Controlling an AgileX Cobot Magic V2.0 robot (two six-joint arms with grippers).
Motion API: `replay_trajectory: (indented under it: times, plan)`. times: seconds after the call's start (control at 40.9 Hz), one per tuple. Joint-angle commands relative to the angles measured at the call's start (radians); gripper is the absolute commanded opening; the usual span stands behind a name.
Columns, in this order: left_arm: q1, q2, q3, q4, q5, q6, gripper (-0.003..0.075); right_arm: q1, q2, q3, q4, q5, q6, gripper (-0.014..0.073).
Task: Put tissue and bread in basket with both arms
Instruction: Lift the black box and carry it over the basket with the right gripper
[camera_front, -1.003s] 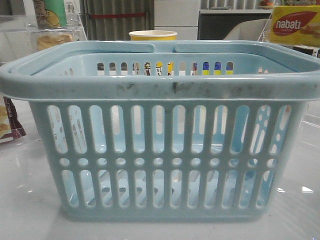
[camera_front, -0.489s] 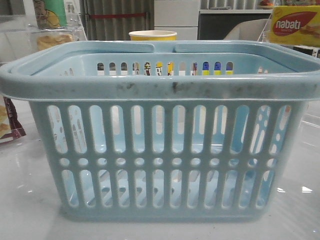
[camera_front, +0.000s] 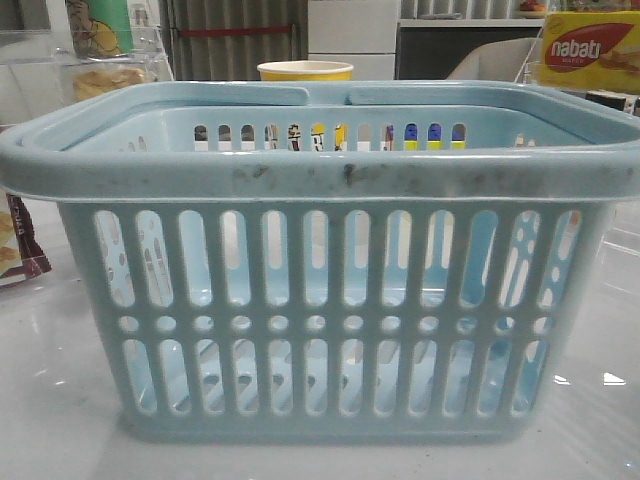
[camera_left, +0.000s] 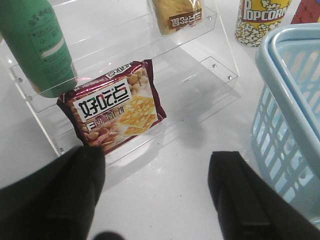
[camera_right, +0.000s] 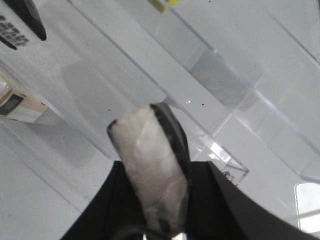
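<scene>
The pale blue-grey basket (camera_front: 320, 180) fills the front view, and neither gripper shows there. In the left wrist view, my left gripper (camera_left: 157, 165) is open over bare table, with the basket's (camera_left: 292, 95) wall just beside it. The bread (camera_left: 177, 14), a golden bun in a clear wrapper, lies on the upper step of a clear acrylic shelf (camera_left: 200, 65) beyond the fingers. My right gripper (camera_right: 160, 182) is shut on the tissue (camera_right: 150, 155), a flat packet that shows a pale face and a dark edge and sticks out past the fingertips.
A red cracker packet (camera_left: 114, 110) and a green bottle (camera_left: 37, 45) rest on the acrylic shelf. A popcorn cup (camera_left: 261, 20) stands beyond the basket. Behind the basket are a yellow cup (camera_front: 305, 70) and a nabati box (camera_front: 590, 50). Another clear acrylic stand (camera_right: 215, 80) lies under the right gripper.
</scene>
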Motion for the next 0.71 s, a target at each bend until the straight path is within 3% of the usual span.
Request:
replay_trajectory:
  times: [0.0, 0.294, 0.685]
  plan:
    - [0.0, 0.009, -0.027, -0.013, -0.082, -0.007, 0.0505, 0.008, -0.125, -0.033, -0.016, -0.038, -0.005, 0.0122]
    - [0.0, 0.009, -0.027, -0.013, -0.082, -0.007, 0.0505, 0.097, -0.357, -0.032, 0.084, 0.002, -0.005, 0.0122]
    - [0.0, 0.009, -0.027, -0.013, -0.082, -0.007, 0.0505, 0.458, -0.525, -0.028, 0.367, 0.086, -0.178, 0.0122]
